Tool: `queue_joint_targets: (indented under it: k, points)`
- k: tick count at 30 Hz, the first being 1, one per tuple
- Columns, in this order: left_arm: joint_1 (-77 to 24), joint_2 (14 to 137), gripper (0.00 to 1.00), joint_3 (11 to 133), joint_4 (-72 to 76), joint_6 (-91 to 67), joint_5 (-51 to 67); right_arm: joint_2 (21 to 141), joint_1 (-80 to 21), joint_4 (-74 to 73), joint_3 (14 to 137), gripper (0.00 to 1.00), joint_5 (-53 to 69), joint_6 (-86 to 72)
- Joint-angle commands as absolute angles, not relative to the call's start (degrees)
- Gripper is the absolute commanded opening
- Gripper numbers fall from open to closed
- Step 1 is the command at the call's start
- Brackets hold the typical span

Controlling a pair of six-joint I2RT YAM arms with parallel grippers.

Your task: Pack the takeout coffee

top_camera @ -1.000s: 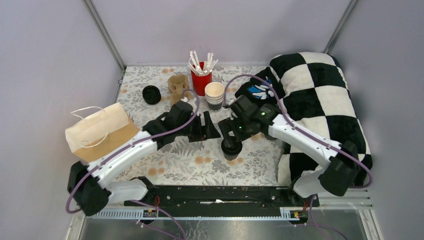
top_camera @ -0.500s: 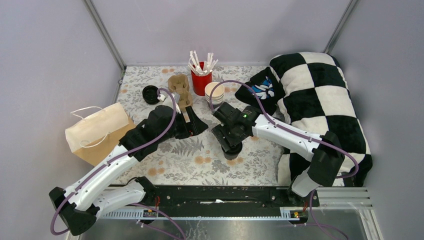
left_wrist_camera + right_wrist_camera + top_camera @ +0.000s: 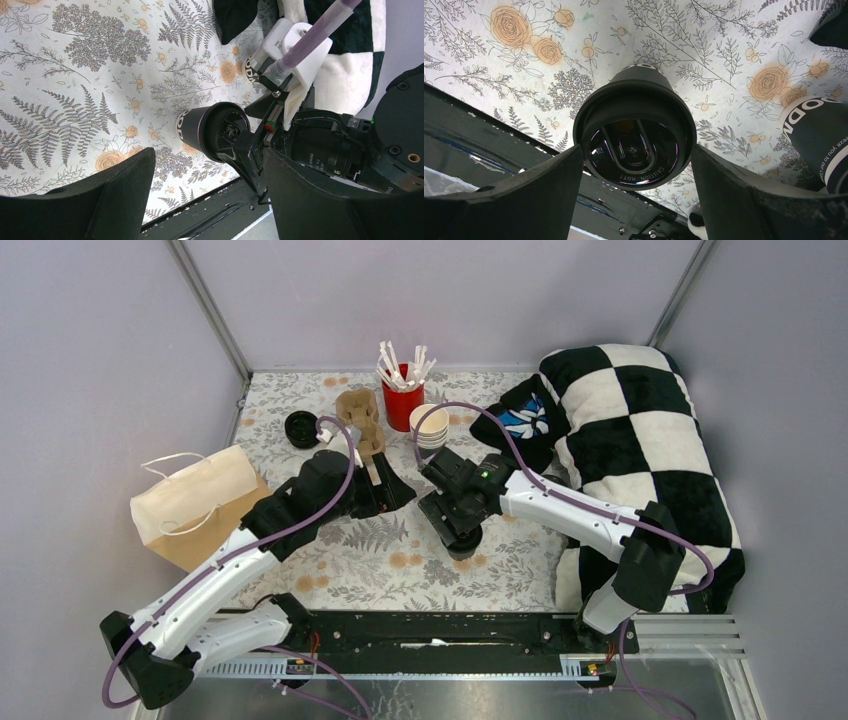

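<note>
One takeout coffee cup [image 3: 463, 543], dark with a glossy black lid [image 3: 634, 135], stands on the floral cloth at mid-table. My right gripper [image 3: 638, 156] reaches down over it, with a finger pressed against each side of the lid rim. In the left wrist view the same cup [image 3: 197, 131] sits just beyond my left gripper [image 3: 207, 172], which is open and holds nothing. From above, my left gripper [image 3: 388, 486] sits left of my right gripper [image 3: 455, 523]. A loose black lid lies at the back left.
A brown cardboard cup carrier [image 3: 360, 420], a red cup of white sticks [image 3: 403, 395] and stacked cream cups [image 3: 430, 427] stand at the back. A paper bag [image 3: 195, 505] lies at the left. A checkered cushion [image 3: 640, 450] fills the right. A dark lettered cup wall [image 3: 821, 140] shows beside the right finger.
My left arm stretched out and its gripper moved back and left, toward the carrier. My right gripper stayed over the lidded cup and its fingers closed in on the lid.
</note>
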State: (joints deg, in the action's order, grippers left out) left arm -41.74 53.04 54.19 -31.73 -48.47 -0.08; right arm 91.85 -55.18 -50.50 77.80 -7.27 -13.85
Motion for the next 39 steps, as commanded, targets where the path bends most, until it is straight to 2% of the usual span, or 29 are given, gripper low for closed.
queue_joint_targets:
  k: [1,7,19,25,34,39]
  points:
    - [-41.53,53.84,0.83,55.09,-30.18,-48.07,-0.3,91.68,-55.8,-50.47,77.72,0.85,-8.35,-13.8]
    - [-41.57,54.46,0.83,55.3,-29.95,-48.15,-0.26,90.26,-55.81,-49.93,77.61,0.88,-7.54,-13.79]
    - [-41.57,55.8,0.83,55.71,-29.48,-47.82,0.35,87.78,-55.74,-50.53,77.51,0.89,-8.57,-14.29]
    - [-41.56,55.83,0.83,55.89,-29.54,-47.73,1.08,89.23,-55.77,-49.43,76.37,0.84,-7.78,-14.1]
    - [-41.56,55.19,0.84,55.74,-29.96,-47.77,0.7,90.58,-56.41,-48.93,75.49,0.84,-8.52,-13.76]
    - [-41.57,55.19,0.84,55.81,-30.01,-47.73,0.61,91.53,-57.04,-49.59,75.39,0.78,-10.41,-14.03]
